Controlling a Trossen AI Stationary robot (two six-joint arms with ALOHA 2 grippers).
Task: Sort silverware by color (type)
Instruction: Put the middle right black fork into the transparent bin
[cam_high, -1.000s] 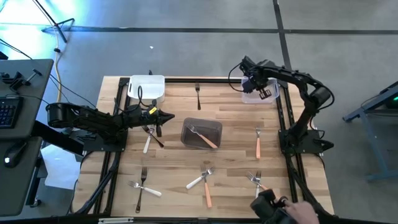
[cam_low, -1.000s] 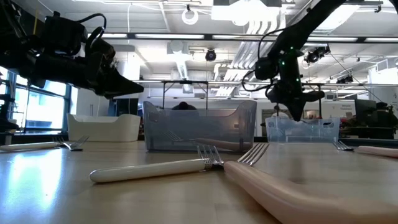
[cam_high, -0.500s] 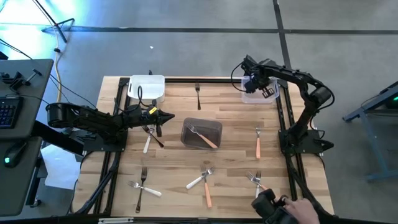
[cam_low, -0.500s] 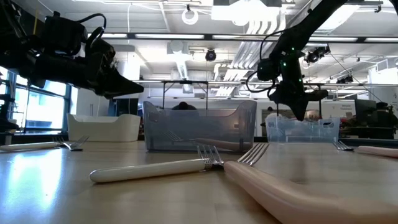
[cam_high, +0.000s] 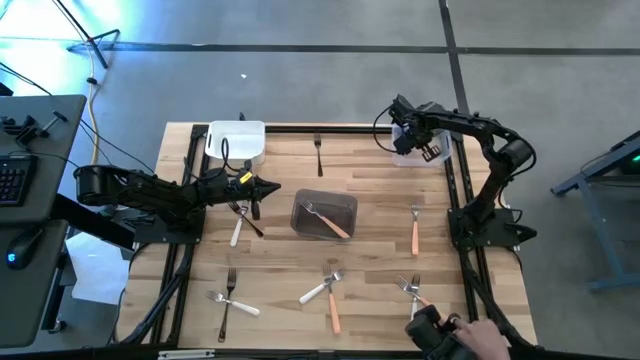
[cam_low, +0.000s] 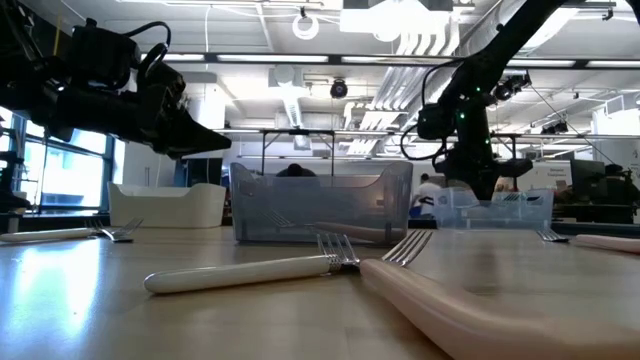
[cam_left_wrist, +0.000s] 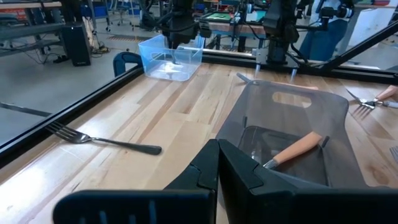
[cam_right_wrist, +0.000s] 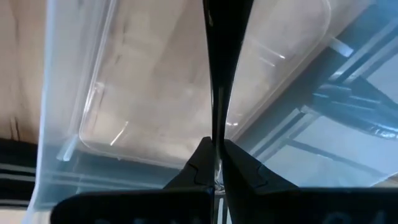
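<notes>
Dropping lower over the clear tub (cam_high: 410, 152), right gripper (cam_high: 403, 112) clamps a black fork (cam_right_wrist: 219, 74) — nearly sorted.

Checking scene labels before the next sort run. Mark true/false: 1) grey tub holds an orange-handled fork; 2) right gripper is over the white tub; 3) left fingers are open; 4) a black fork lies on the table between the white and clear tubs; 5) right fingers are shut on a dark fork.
1) True. The orange-handled fork lies in the grey tub.
2) False. The right gripper is over the clear tub at the table's far right corner.
3) False. The left gripper has its fingers shut on nothing, beside the grey tub.
4) True. The black fork lies on the wood between the white tub and the clear tub.
5) True. A dark fork runs out from between the shut fingers.
</notes>
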